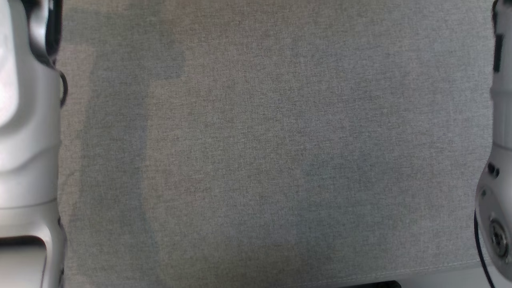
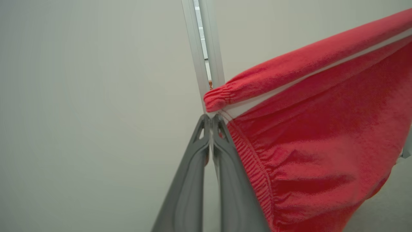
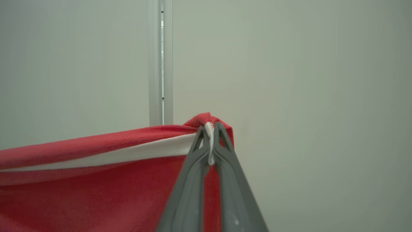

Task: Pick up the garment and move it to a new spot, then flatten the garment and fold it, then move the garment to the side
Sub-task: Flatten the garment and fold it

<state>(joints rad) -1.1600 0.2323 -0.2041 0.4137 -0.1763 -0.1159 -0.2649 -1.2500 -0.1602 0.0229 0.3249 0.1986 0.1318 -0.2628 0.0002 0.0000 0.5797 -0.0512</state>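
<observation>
The garment is red fleece with a white stripe and a gathered elastic hem. It hangs stretched in the air between my two grippers. In the left wrist view my left gripper is shut on one corner of the garment, which spreads out to the right of the fingers. In the right wrist view my right gripper is shut on the other corner of the garment, with white fabric pinched between its tips and the cloth trailing off to the left. The head view has my pale left forearm and right forearm at its side edges.
A grey cloth-covered table lies below in the head view, its front edge at the lower right. Both wrist views face a pale wall with a vertical metal frame strip.
</observation>
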